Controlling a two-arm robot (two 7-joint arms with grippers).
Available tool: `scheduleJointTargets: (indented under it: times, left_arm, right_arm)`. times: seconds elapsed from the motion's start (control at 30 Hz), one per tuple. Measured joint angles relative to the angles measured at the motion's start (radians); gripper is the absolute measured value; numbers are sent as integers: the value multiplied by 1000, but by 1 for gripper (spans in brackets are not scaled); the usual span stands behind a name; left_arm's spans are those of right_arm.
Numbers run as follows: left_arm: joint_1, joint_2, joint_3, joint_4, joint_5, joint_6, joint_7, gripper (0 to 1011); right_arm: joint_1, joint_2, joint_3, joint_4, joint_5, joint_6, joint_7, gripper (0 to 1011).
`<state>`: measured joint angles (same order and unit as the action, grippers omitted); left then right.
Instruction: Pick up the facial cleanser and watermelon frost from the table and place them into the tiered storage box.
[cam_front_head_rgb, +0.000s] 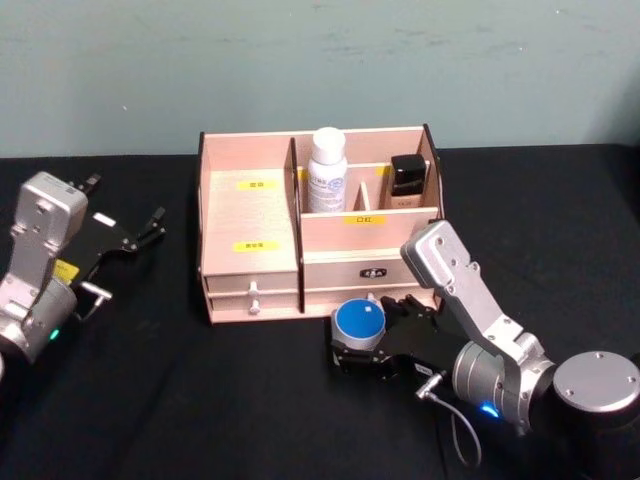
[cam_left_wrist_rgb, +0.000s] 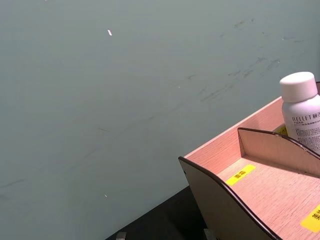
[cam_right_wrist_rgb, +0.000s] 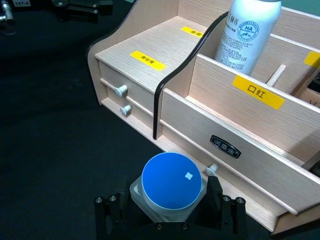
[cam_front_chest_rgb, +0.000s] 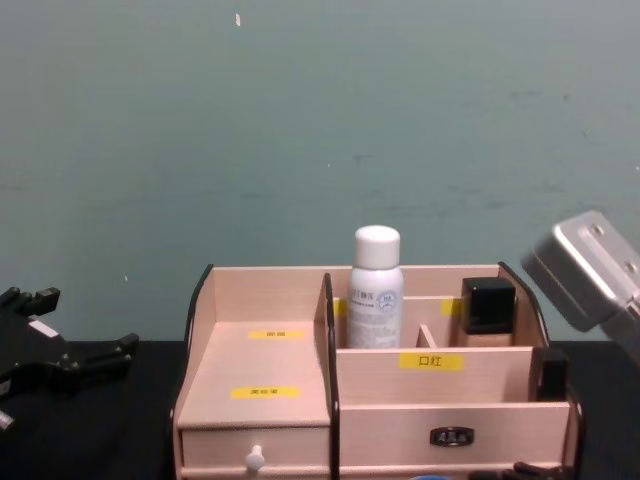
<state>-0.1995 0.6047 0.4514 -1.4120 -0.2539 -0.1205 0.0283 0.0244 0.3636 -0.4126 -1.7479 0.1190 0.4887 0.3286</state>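
A small clear jar with a round blue lid (cam_front_head_rgb: 358, 320), which I take for the watermelon frost (cam_right_wrist_rgb: 171, 181), sits between the fingers of my right gripper (cam_front_head_rgb: 362, 338) just in front of the tiered storage box (cam_front_head_rgb: 250, 215). The gripper (cam_right_wrist_rgb: 167, 216) is open around the jar, close to the lower right drawer's knob. A white bottle with a white cap (cam_front_head_rgb: 326, 170), apparently the facial cleanser (cam_front_chest_rgb: 376, 285), stands upright in a rear middle compartment of the box (cam_front_chest_rgb: 270, 380). My left gripper (cam_front_head_rgb: 152, 226) is open and parked left of the box.
A black-capped bottle (cam_front_head_rgb: 407, 180) stands in the box's rear right compartment. The box's left stepped shelf (cam_right_wrist_rgb: 165, 45) carries only yellow labels. Black tabletop (cam_front_head_rgb: 200, 400) spreads around the box, and a teal wall (cam_front_chest_rgb: 300, 120) stands behind it.
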Motion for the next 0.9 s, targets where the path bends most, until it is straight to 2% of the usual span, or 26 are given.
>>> scheduleJointTargets:
  times: [0.33,0.63,0.9]
  left_arm:
    - [0,0,0,0,0,0,0,1001]
    - [0,0,0,0,0,0,0,1001]
    - [0,0,0,0,0,0,0,1001]
  right_arm:
    - [-3,-14,8,4,-17,4,4,1002]
    - [-3,-13,7,4,-17,4,4,1003]
    - [-3,-12,7,3,-16,4,3,839]
